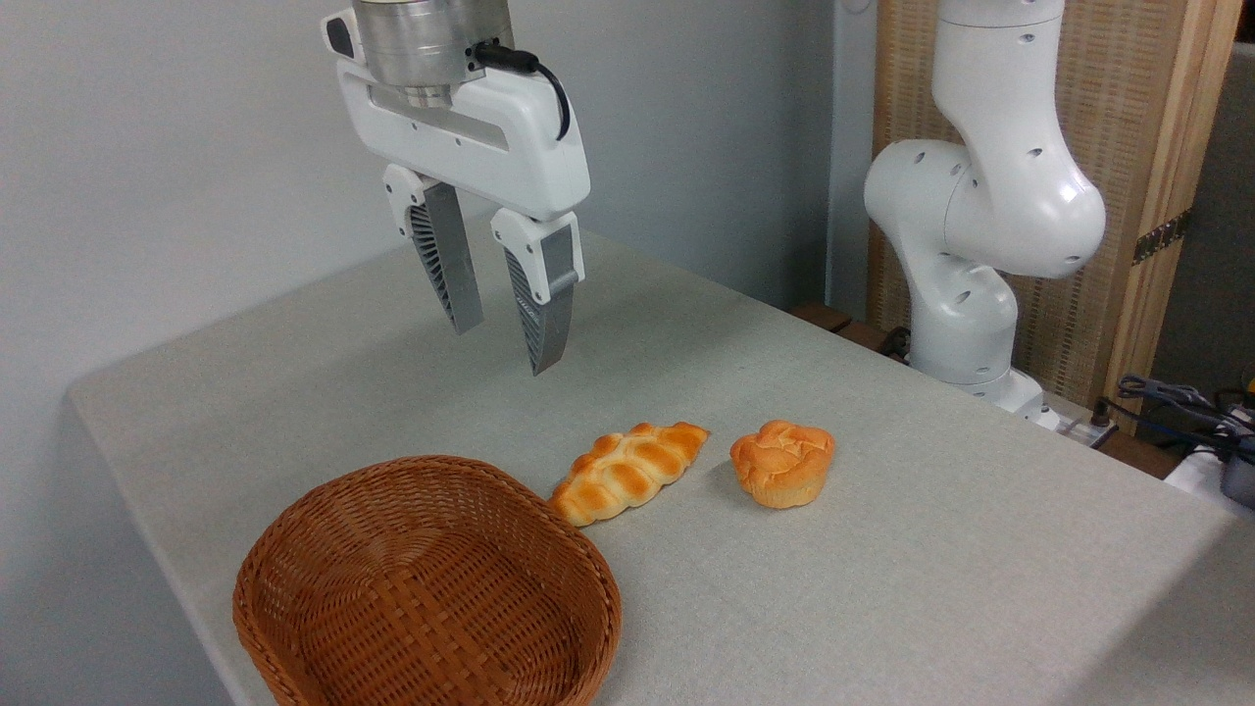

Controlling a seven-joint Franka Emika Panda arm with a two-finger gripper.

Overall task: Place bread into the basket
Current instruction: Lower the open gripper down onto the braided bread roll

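The braided golden-orange bread (627, 472) lies flat on the grey table, its left end close to the basket's right rim. The reddish-brown wicker basket (294, 549) sits at the front left with nothing inside it. My gripper (507, 348) hangs open well above the table, behind and to the left of the bread, with nothing between its grey fingers (453, 260).
A round muffin-shaped orange bun (782, 462) stands just right of the bread. The arm's white base (966, 294) rises at the back right, with cables (1177, 402) beyond it. The table's edges run along the left and the back right.
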